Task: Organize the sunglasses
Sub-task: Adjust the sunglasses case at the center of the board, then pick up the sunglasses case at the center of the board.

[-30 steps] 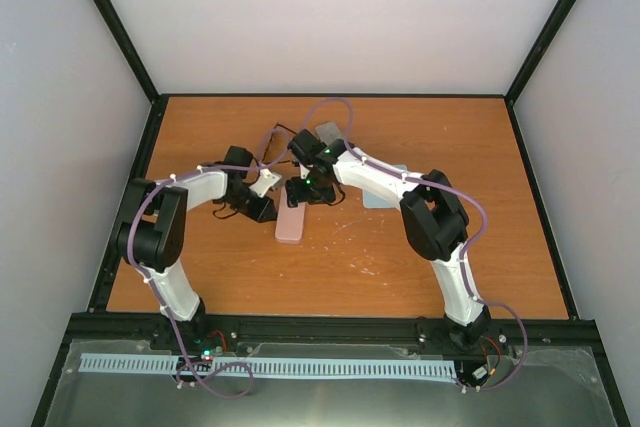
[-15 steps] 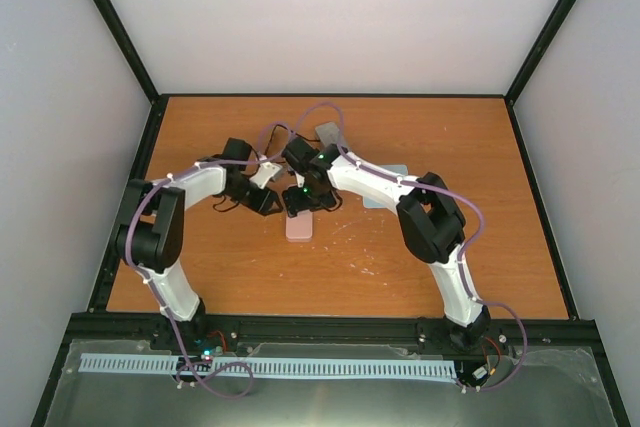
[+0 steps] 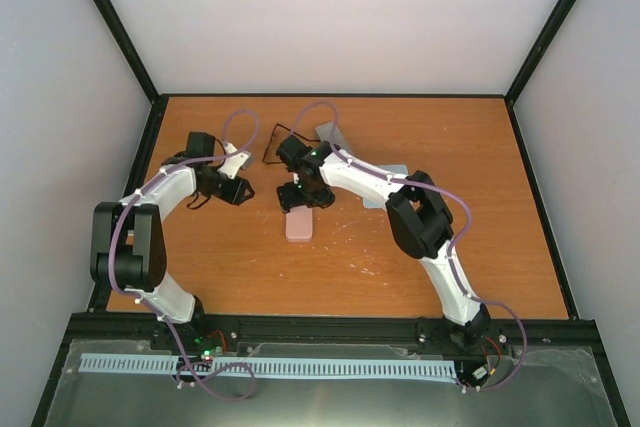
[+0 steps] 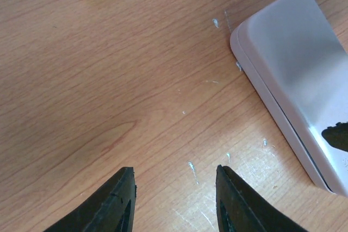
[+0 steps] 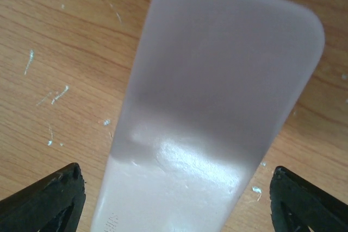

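The thin black-framed sunglasses (image 3: 267, 147) seem to lie on the wooden table (image 3: 450, 247) just beyond and between the grippers, with the left gripper (image 4: 175, 188) half-open and empty and the right gripper (image 5: 179, 191) spread wide, straddling the closed pale-pink oblong case (image 3: 298, 225) lengthwise without gripping it.

Left arm (image 3: 170, 185) and right arm (image 3: 360, 177): white shells, black joints, looping purple cables (image 3: 240, 117), green lights (image 3: 312, 155), black tapered jaws.

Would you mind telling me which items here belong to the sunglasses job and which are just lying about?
Job: thin black-framed sunglasses; frosted pink oblong case, likely, with the open right hand straddling it.
Lying about, seemingly: grey oblong case; light-blue square cloth.
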Motion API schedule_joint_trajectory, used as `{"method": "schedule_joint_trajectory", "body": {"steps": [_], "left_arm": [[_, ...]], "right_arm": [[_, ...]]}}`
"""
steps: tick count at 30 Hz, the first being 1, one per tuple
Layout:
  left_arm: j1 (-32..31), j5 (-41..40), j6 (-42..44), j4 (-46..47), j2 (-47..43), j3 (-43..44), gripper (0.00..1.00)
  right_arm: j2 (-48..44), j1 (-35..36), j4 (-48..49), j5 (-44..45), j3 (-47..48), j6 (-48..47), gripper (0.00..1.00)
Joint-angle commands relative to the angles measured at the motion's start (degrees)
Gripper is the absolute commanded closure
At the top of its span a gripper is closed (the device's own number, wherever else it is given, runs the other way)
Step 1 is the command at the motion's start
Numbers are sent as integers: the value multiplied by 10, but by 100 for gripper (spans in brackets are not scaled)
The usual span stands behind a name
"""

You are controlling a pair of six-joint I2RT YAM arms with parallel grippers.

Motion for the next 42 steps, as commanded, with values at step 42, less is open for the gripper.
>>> {"method": "schedule_joint_trajectory", "body": {"steps": [42], "left_arm": [[1,61,12,37,9,-22,57]], "right_arm": [[44,14,-68,43,93,15,22]]}}
